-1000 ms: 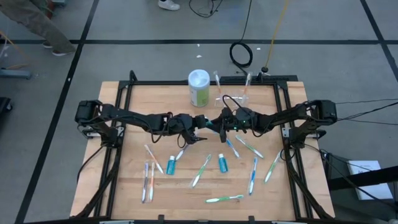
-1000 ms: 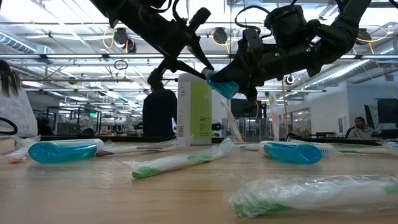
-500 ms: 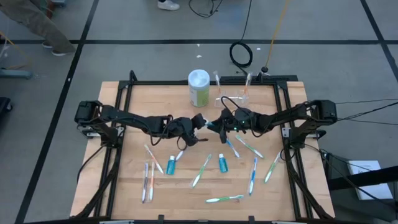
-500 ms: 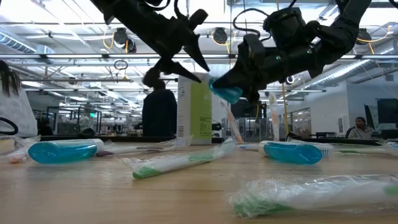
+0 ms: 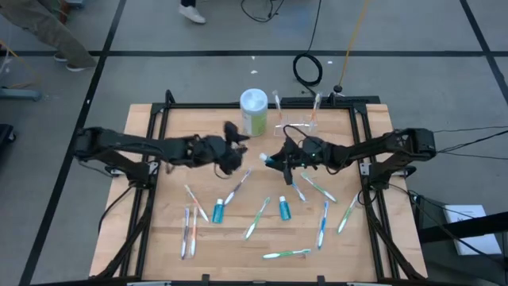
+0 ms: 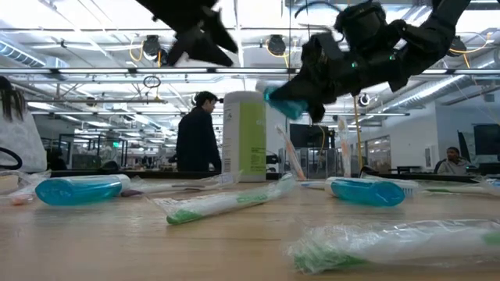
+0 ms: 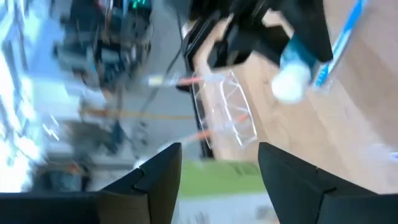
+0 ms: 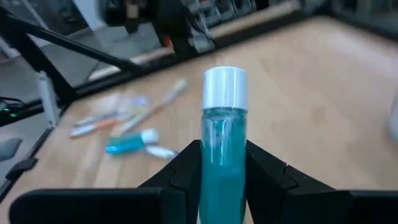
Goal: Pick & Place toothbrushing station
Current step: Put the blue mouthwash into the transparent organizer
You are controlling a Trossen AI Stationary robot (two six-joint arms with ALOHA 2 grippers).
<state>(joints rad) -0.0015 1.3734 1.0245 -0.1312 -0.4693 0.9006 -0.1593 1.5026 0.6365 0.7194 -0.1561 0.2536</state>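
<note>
Two arms meet over the middle of the wooden table (image 5: 159, 238). From above we see the left gripper (image 5: 232, 143) raised near the green-and-white canister (image 5: 254, 111), and only its wrist view shows its fingers (image 7: 158, 180) spread apart with nothing between them. To the right, the right gripper (image 5: 275, 161) pinches a teal bottle (image 8: 222, 143) with a white cap, plainest in its own wrist view. Farther right, at the table's far edge, the clear toothbrushing station (image 5: 298, 127) stands beside the canister. Wrapped toothbrushes (image 5: 255, 218) lie scattered on the near half.
</note>
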